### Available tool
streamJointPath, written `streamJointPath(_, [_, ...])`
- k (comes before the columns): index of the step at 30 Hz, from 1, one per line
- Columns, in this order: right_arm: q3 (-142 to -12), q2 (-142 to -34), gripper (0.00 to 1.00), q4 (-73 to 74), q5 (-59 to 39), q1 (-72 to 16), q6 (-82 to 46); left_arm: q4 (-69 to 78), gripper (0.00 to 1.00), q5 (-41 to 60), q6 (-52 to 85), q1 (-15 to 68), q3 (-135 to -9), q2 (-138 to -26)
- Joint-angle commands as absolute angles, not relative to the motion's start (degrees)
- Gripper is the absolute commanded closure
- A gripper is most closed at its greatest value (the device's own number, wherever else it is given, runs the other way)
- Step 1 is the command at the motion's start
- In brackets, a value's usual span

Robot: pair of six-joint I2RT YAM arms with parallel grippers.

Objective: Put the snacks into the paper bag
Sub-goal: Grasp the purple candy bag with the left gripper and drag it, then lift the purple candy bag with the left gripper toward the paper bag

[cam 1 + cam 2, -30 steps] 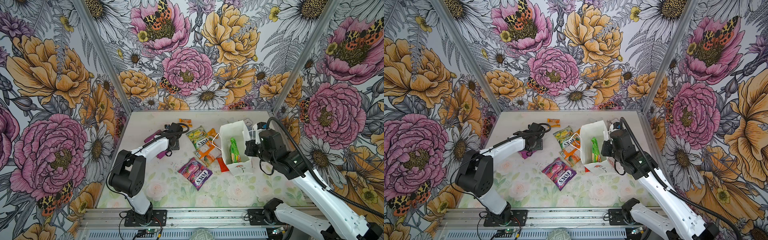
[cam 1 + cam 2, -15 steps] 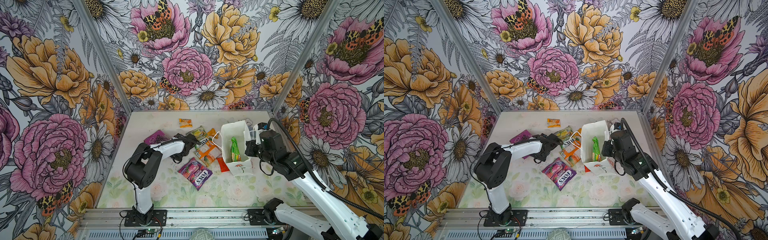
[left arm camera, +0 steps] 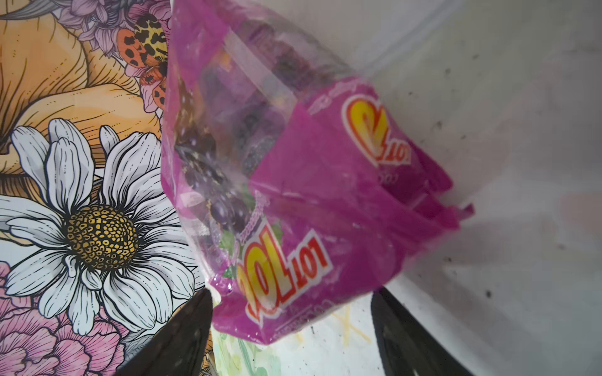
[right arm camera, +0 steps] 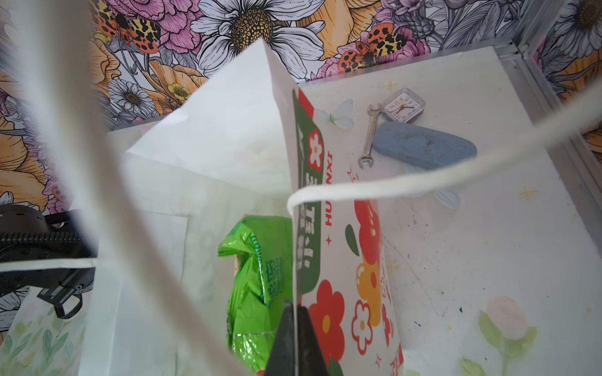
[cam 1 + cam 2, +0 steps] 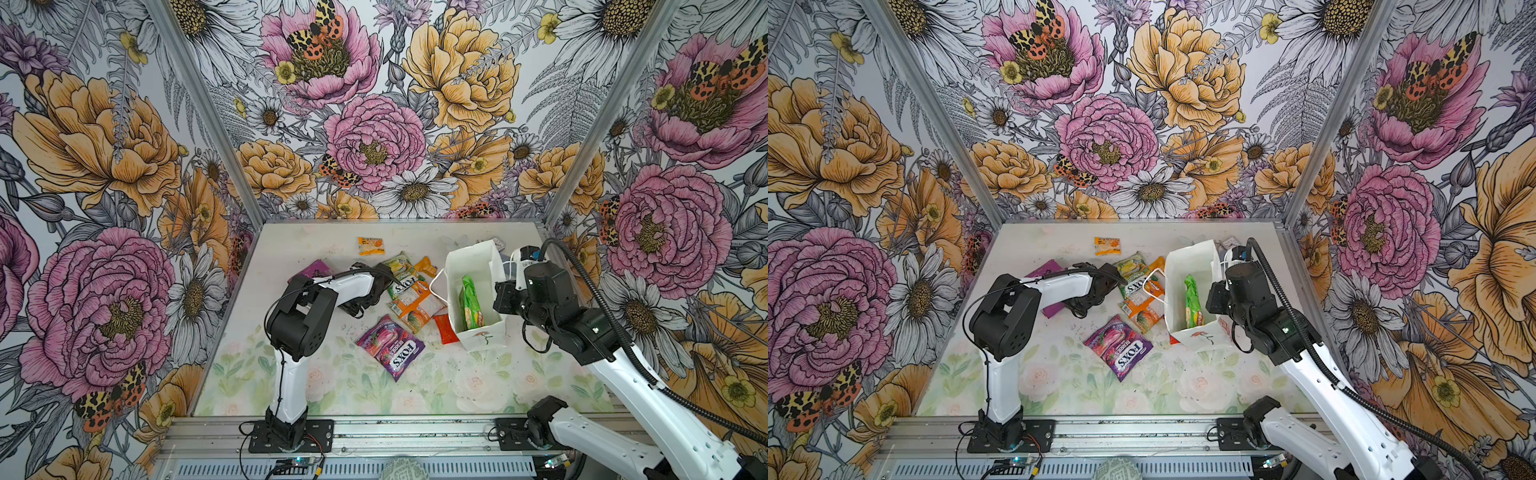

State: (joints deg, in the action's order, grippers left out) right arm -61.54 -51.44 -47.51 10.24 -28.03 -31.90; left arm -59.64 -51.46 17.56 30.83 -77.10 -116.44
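The white paper bag (image 5: 478,266) stands open at the right, a green snack (image 5: 469,299) upright inside it. My right gripper (image 4: 296,325) is shut on the bag's flower-printed side wall (image 4: 329,312). My left gripper (image 3: 293,325) is open, low over the table, its fingers (image 3: 182,335) either side of the near edge of a purple snack (image 3: 309,179). In both top views that purple snack (image 5: 1048,270) lies mostly under the left arm. More snacks lie left of the bag: purple FOX'S (image 5: 390,347), orange (image 5: 413,309), green (image 5: 401,274), red (image 5: 444,328), and a small orange one (image 5: 370,245) at the back.
Behind the bag lie a metal wrench (image 4: 369,135), a small square clock (image 4: 404,105) and a blue-grey oblong block (image 4: 423,146). The bag's white cord handle (image 4: 423,182) loops across the right wrist view. Flower-printed walls close the back and both sides.
The left arm's elbow swung right and forward, the gripper now folded back under it by the purple snack, jaws slightly narrower. The right arm and bag have not moved.
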Motion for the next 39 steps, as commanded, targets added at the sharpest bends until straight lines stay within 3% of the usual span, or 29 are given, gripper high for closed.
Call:
streamJointPath(1, [-61.92,-50.72,1.00,-46.07,10.51,-27.38,-30.87,-57.92,0.27,-51.24,15.75,29.47,-77.82,-117.77])
streamJointPath(5, [-61.78,-50.89,1.00,-46.12,10.11,-27.19,-30.94,-55.37,0.36,-48.46,14.81,28.32,-77.52,-117.68])
streamJointPath(17, [-61.96,-50.64,1.00,-46.05,9.58,-27.06,-31.20,-48.69,0.95,-41.14,16.75,27.94,-72.13,-109.09])
streamJointPath(20, [-62.05,-50.96,1.00,-46.10,9.56,-27.02,-31.34,-47.05,1.00,-39.76,18.23,28.04,-69.99,-105.47])
streamJointPath(39, [-65.10,-54.55,1.00,-46.62,7.75,-27.17,-29.10,-38.68,1.00,-14.42,35.70,24.26,-57.70,-70.42])
